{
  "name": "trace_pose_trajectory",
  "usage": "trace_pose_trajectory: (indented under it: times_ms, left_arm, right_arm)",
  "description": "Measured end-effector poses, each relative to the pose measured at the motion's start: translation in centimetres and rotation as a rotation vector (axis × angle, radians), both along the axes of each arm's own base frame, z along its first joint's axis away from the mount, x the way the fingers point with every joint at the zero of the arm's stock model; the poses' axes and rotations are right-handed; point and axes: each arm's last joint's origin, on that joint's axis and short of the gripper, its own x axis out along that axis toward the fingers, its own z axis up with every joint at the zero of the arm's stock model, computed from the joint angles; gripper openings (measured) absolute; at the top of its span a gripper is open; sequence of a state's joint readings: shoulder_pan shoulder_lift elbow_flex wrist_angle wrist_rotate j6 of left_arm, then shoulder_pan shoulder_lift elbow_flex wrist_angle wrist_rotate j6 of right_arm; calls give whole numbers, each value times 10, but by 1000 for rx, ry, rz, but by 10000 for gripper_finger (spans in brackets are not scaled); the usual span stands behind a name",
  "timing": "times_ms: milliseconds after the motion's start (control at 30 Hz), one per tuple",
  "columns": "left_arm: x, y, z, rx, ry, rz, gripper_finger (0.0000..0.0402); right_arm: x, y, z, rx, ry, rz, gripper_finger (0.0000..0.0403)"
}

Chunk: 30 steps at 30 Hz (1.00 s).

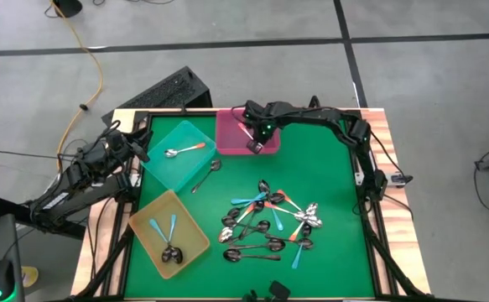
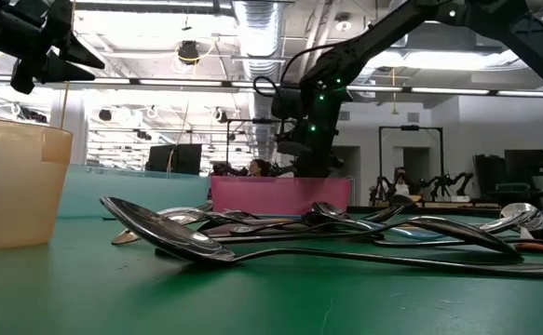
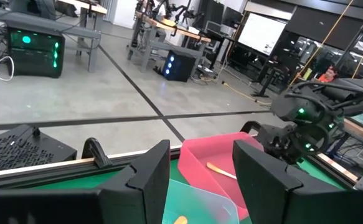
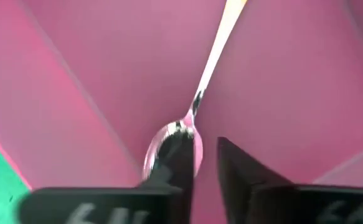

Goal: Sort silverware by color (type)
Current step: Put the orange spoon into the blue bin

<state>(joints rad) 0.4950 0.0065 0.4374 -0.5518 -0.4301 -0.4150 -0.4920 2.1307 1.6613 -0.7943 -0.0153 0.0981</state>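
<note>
Carrying everything is the green counter (image 1: 336, 168), filling the middle of the high view, and three trays are lining its upper and left side so each handle colour gets its own bin. Lying heaped right of centre is the unsorted silverware (image 1: 269, 226), blue, orange-red and dark spoons still mixed. At the lower left the yellow tray (image 1: 195, 237) is holding blue-handled spoons, while the teal tray (image 1: 158, 164) above it is keeping one orange-handled spoon (image 1: 185, 150). At the upper centre the right tool (image 1: 256, 147) is reaching down into the pink tray (image 1: 229, 144), its fingers standing narrowly apart just over a spoon (image 4: 176, 138) lying on the tray floor, probably being released there. Waiting at the upper left, the left tool (image 1: 125, 138) is partly open, holding nothing.
</note>
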Motion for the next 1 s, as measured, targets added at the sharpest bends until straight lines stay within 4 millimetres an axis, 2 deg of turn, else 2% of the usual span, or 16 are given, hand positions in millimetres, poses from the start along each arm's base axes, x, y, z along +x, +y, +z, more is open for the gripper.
trace_pose_trajectory:
  times_ms: [233, 300, 400, 633, 767, 867, 1000]
  left_arm:
    - [0, 0, 0, 0, 0, 0, 158]
    - [0, 0, 0, 0, 0, -1, 158]
    - [0, 0, 0, 0, 0, -1, 158]
    - [0, 0, 0, -1, 0, 0, 158]
    - [0, 0, 0, 0, 0, 2, 158]
    - [0, 0, 0, 0, 0, 3, 158]
    - [0, 0, 0, 0, 0, 4, 158]
  right_arm:
    - [-1, 1, 0, 12, 10, -5, 238]
    - [-1, 0, -1, 16, 12, -13, 258]
    - [1, 0, -13, 30, 34, -13, 265]
    - [0, 2, -33, 66, 127, 4, 264]
    - [0, 3, -33, 72, 147, -1, 247]
    - [0, 4, -34, 63, 161, -2, 201]
    - [-1, 3, -35, 58, 167, -5, 103]
